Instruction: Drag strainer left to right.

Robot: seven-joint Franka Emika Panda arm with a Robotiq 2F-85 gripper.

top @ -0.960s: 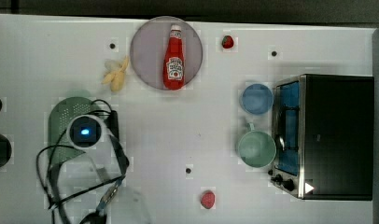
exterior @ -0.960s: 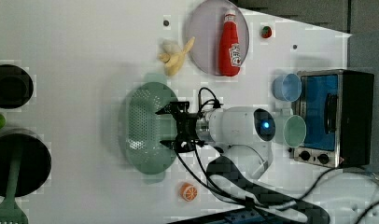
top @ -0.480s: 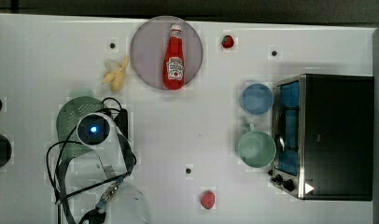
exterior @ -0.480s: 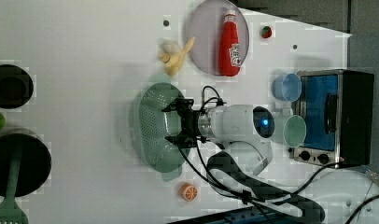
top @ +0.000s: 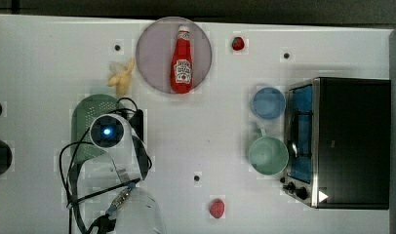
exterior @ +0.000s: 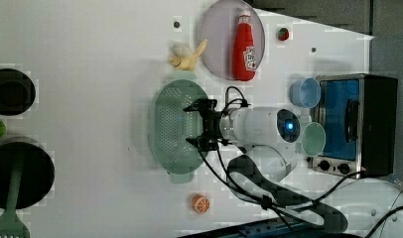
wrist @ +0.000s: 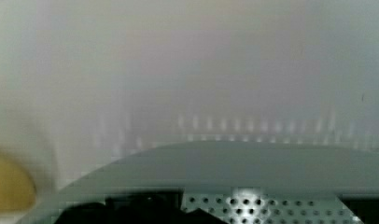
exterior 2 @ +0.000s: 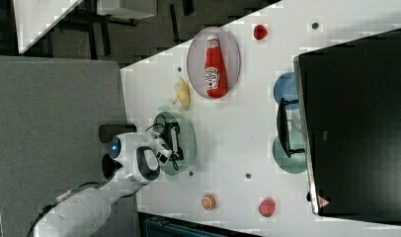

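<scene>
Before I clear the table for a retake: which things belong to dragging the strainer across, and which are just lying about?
Part of the job:
- strainer
- gripper, open, over the strainer's rim

Lying about:
- ketchup bottle on the plate
- banana
- blue mug
- green mug
- toaster oven
- strawberries
- orange slice

You have a pale mint-green strainer [exterior: 172, 129] dotted with rows of tiny holes on a white bench [top: 49, 53]. The hand [exterior: 202, 125] is black — the arm behind it white with a blue light. A red ketchup bottle [top: 181, 61] lies on a grey-lilac plate [top: 152, 53]; one mug [top: 267, 155] is mint green, the other mug [top: 267, 102] blue — the oven [top: 352, 141] black.
</scene>
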